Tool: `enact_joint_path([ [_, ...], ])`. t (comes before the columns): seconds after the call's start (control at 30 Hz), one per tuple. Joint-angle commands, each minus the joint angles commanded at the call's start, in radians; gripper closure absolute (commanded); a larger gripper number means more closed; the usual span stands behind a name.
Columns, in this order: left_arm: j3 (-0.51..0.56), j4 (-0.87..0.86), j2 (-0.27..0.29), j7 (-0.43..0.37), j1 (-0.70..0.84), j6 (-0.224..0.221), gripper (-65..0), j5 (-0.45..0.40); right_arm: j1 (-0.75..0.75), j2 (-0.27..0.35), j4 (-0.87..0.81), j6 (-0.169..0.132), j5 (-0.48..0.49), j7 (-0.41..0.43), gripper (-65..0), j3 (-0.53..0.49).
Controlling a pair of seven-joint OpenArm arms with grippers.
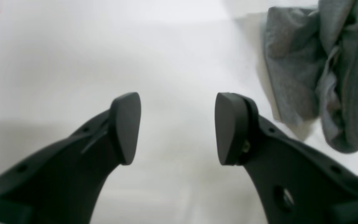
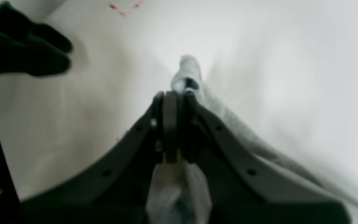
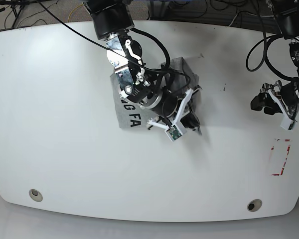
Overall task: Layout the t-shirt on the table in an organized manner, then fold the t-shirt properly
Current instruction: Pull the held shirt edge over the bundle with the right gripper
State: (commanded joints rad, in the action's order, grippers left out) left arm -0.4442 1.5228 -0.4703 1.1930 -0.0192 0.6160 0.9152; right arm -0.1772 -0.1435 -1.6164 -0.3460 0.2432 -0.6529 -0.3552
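Observation:
The light grey t-shirt point(image 3: 125, 110) lies bunched on the white table point(image 3: 60, 144) at the middle back, with part of its black lettering showing. My right gripper point(image 3: 191, 120) is shut on a fold of the fabric point(image 2: 189, 71) and holds it lifted above the table. The shirt trails down from the jaws. My left gripper point(image 3: 262, 103) is open and empty over bare table point(image 1: 73, 46) at the right, apart from the shirt. In the left wrist view my left gripper point(image 1: 177, 127) is wide open, and the bunched shirt point(image 1: 318, 71) shows at the upper right.
A red-and-white rectangular mark point(image 3: 280, 157) is on the table near the right front. Two round grommet holes point(image 3: 35, 194) point(image 3: 254, 204) sit near the front edge. Cables run along the back edge. The left gripper also shows in the right wrist view point(image 2: 33, 59).

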Motion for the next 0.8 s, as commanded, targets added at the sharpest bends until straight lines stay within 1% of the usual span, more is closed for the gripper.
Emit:
enact_joint_path([
  [0.03,0.0,0.0,0.0,0.0,0.0,0.0,-35.8,0.0,-0.014,0.0,0.021,0.0,0.006,0.0,-13.6,0.0],
  [0.07,0.0,0.0,0.0,0.0,0.002,0.0,-35.8,0.0,-0.023,-0.002,0.034,0.0,0.006,0.0,-17.0,0.0],
  [0.13,0.0,0.0,0.0,0.0,0.012,0.0,-35.8,0.0,-0.04,-0.003,0.061,0.0,0.006,0.002,-25.7,0.0],
  [0.2,0.0,0.0,0.0,0.0,0.015,0.0,-35.8,0.0,-0.048,-0.012,0.077,0.0,0.006,0.002,-36.6,0.003],
  [0.27,0.0,0.0,0.0,0.0,0.018,0.0,-35.8,0.0,-0.044,-0.014,0.071,0.0,0.006,0.002,-40.4,0.003],
  [0.33,0.0,0.0,0.0,0.0,0.018,0.0,-35.8,-0.002,-0.034,-0.014,0.038,0.0,0.006,0.002,-40.6,0.003],
  [0.5,0.0,0.0,0.006,0.0,0.014,0.0,-35.8,-0.043,0.063,-0.003,-0.086,0.0,-0.003,-0.005,-39.3,0.006],
  [0.63,0.0,0.0,0.008,0.0,0.012,0.0,-35.8,-0.055,0.169,0.055,-0.204,0.0,0.006,-0.006,-39.3,0.0],
  [0.8,0.0,0.0,0.008,-0.002,0.011,0.0,-35.8,-0.055,0.293,0.104,-0.296,-0.011,0.002,-0.005,-39.3,-0.003],
])
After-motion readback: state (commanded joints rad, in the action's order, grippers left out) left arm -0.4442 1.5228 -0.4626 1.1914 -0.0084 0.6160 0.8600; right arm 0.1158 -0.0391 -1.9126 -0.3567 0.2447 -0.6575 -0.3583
